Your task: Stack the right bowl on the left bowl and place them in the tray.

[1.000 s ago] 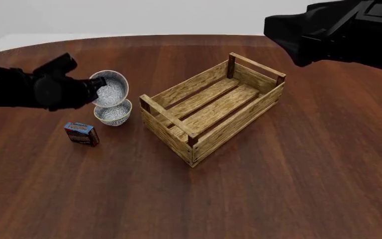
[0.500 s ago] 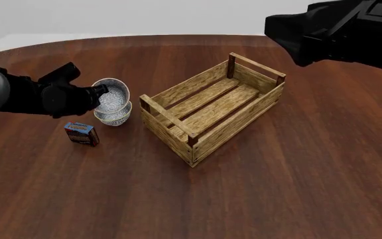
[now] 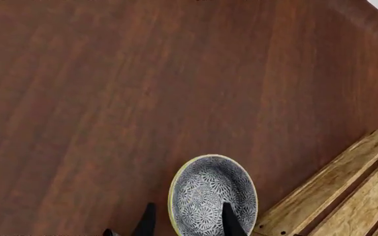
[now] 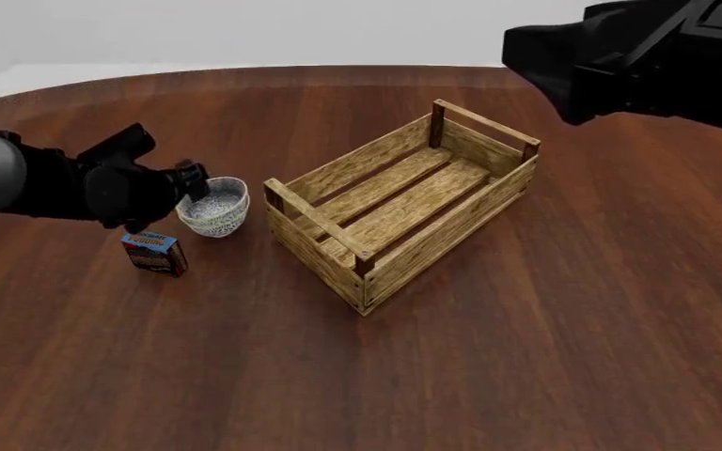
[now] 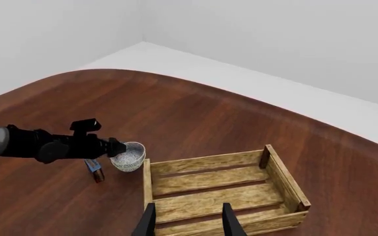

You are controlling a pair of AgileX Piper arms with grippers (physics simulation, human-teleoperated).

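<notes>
Two patterned bowls (image 4: 215, 207) sit nested on the table (image 4: 525, 357), just left of the wooden tray (image 4: 399, 202). The left gripper (image 4: 189, 180) is open at the top bowl's rim, fingers (image 3: 230, 219) straddling it. The right gripper (image 5: 185, 221) hovers high above the tray, jaws apart. A small box (image 4: 154, 252) lies near the bowls.

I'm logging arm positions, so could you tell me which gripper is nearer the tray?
Left. The left gripper is at the bowls beside the tray; the right gripper hangs high above.
</notes>
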